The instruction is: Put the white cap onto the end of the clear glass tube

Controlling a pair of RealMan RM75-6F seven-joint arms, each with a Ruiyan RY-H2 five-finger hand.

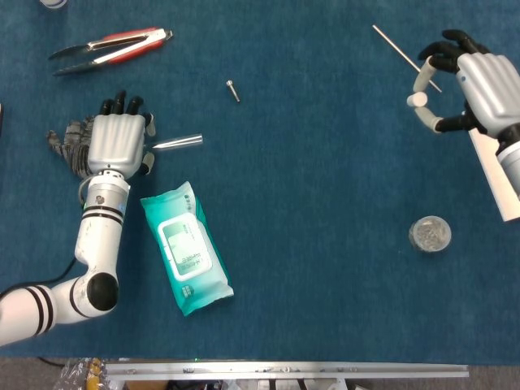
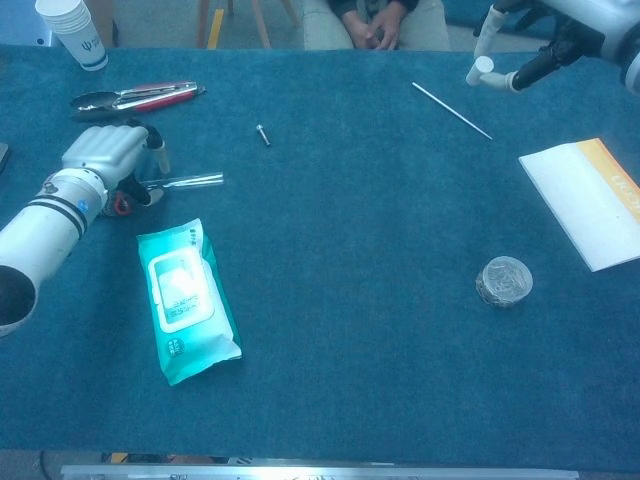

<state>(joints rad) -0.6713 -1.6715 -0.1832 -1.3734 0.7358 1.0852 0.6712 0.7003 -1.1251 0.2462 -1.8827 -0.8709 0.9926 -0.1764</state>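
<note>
Here the left hand is seen at the left side of the table, lying palm down over one end of the glass tube. The tube lies flat on the blue cloth and points to the right; its right end is free and its left end is hidden under the fingers. The fingers are curled around that end, so the tube is held by this hand, as the chest view also shows. The right hand is raised at the far right, and the white cap is pinched between its thumb and one finger, while the other fingers are bent in loosely. The cap is well apart from the tube, on the opposite side of the table. A thin metal rod lies just beside the right hand, partly crossed by its fingers in the head view. A pack of wipes lies near the left forearm, on the near side of the tube. Tongs are placed at the far left, and a small screw lies to their right. A round clear tub of small metal pieces rests at the near right, and a booklet lies at the right edge.
</note>
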